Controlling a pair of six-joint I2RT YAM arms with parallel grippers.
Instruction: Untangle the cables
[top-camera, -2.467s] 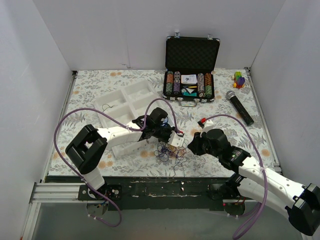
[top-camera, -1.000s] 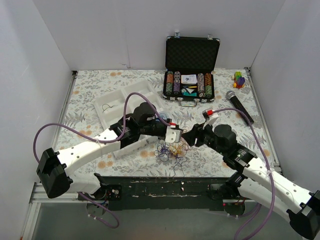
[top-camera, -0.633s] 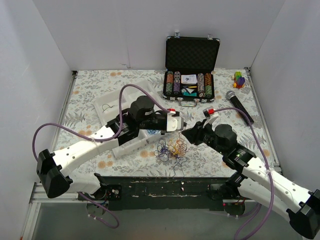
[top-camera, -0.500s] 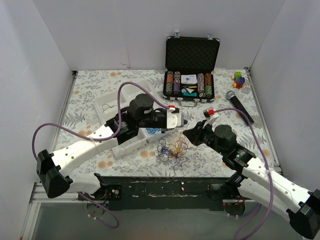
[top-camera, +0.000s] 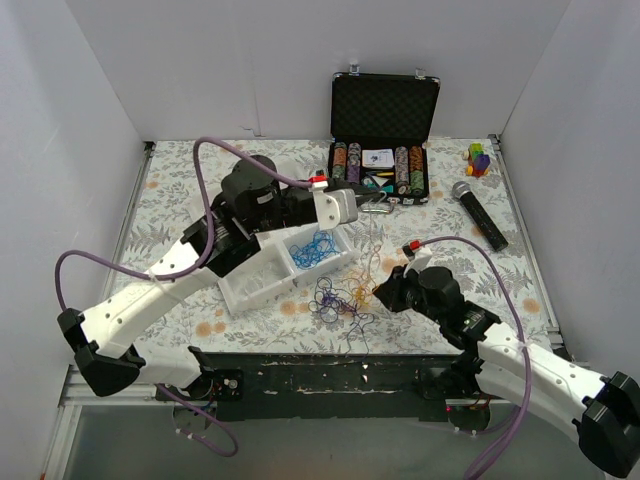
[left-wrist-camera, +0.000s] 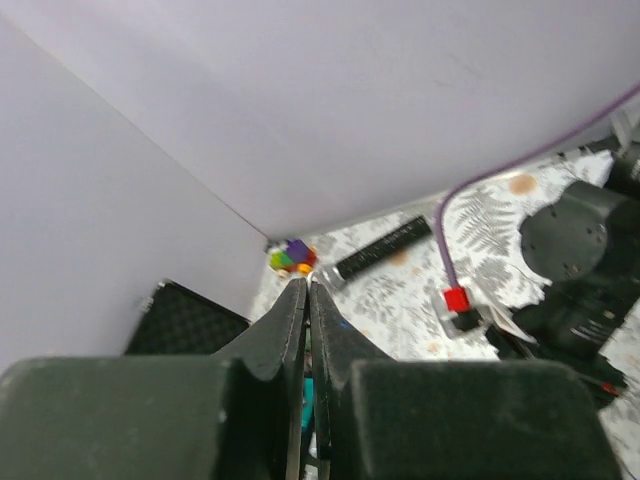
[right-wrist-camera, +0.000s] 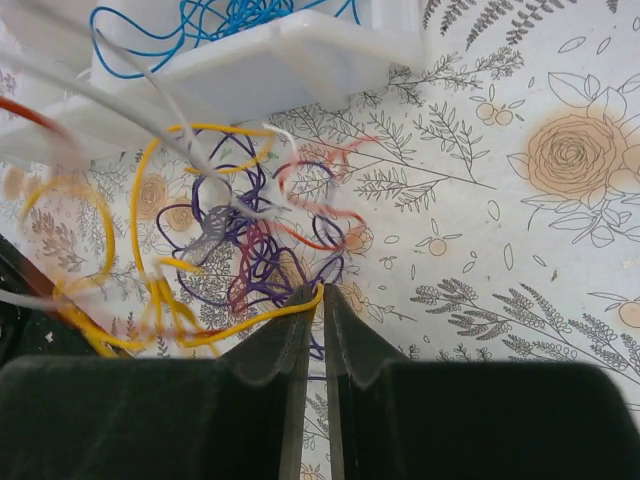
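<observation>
While the left gripper (left-wrist-camera: 307, 289) hangs raised over the white tray's (top-camera: 250, 292) far right corner, its fingers are pressed together on a pale strand (right-wrist-camera: 212, 190) running down to the tangle of cables (top-camera: 343, 297) just right of the tray. Right gripper (right-wrist-camera: 312, 296) pinches a yellow cable (right-wrist-camera: 235, 330) at the tangle's edge. Blue cable (top-camera: 314, 250) lies in the tray compartment nearest the tangle.

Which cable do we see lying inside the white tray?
The blue cable. It is coiled loosely in the white tray, while the purple, yellow and red ones form a tangle beside it.
</observation>
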